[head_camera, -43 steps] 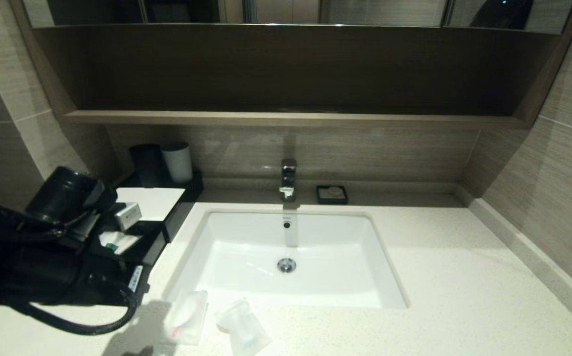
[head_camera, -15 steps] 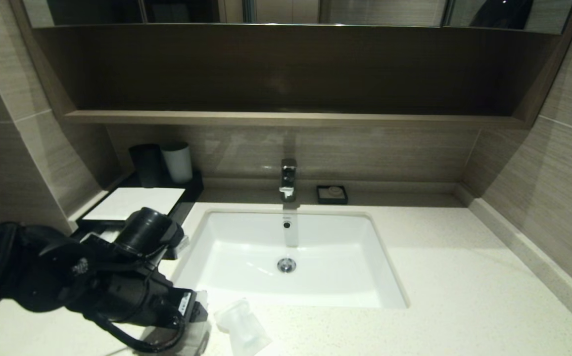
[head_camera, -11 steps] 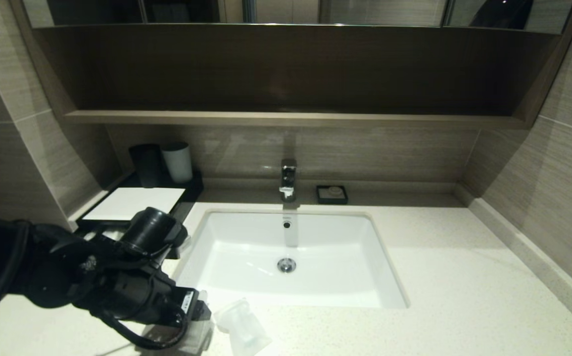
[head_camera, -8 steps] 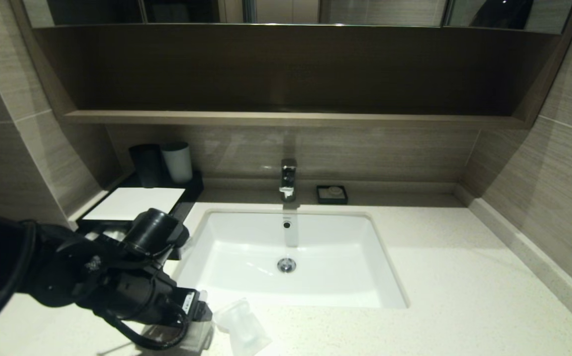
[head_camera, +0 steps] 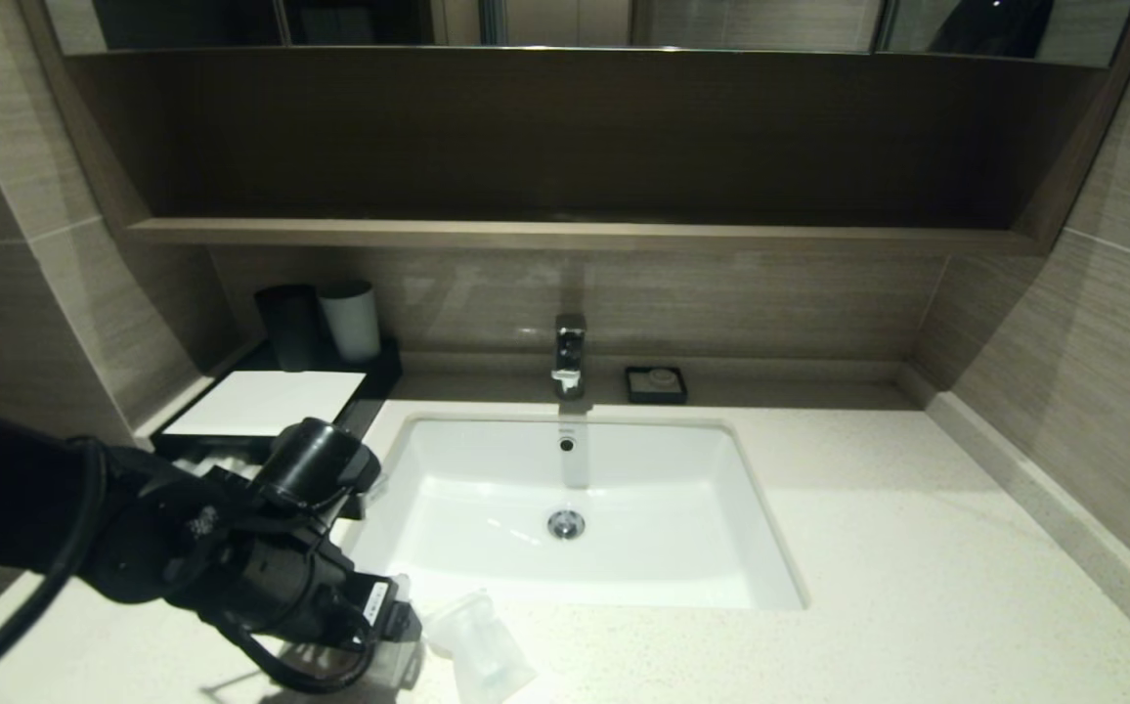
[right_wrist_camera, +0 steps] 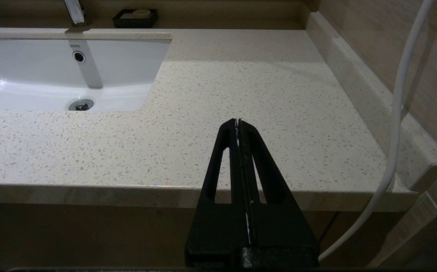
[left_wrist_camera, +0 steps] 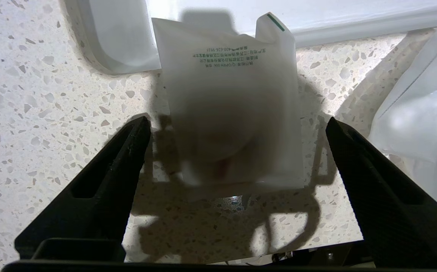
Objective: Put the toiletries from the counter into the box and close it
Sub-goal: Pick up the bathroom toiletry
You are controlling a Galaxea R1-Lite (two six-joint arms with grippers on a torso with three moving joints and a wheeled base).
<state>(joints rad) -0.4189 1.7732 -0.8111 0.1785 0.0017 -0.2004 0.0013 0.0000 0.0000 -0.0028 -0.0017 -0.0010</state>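
Observation:
Two of the toiletries lie on the counter (head_camera: 868,548) in front of the basin. One small flat clear packet (left_wrist_camera: 233,94) with white contents and green print lies flat between the fingers of my left gripper (left_wrist_camera: 237,121), which is open wide just above it. The fingers do not touch the packet. The other small packet (head_camera: 477,645) lies just to its right. The box (head_camera: 267,401), black with a white top panel, stands at the back left, and my left arm hides its front part. My right gripper (right_wrist_camera: 238,121) is shut and empty off the counter's front right edge.
The white basin (head_camera: 565,508) with its faucet (head_camera: 570,352) fills the middle. A tiny black soap dish (head_camera: 656,384) sits behind it. A dark cup (head_camera: 288,326) and a white cup (head_camera: 351,321) stand behind the box. A raised ledge (right_wrist_camera: 354,94) borders the right side.
My left arm has left the box at the left and come down over the packet at the counter's front. Over the last second it edged slightly right and its jaws widened.

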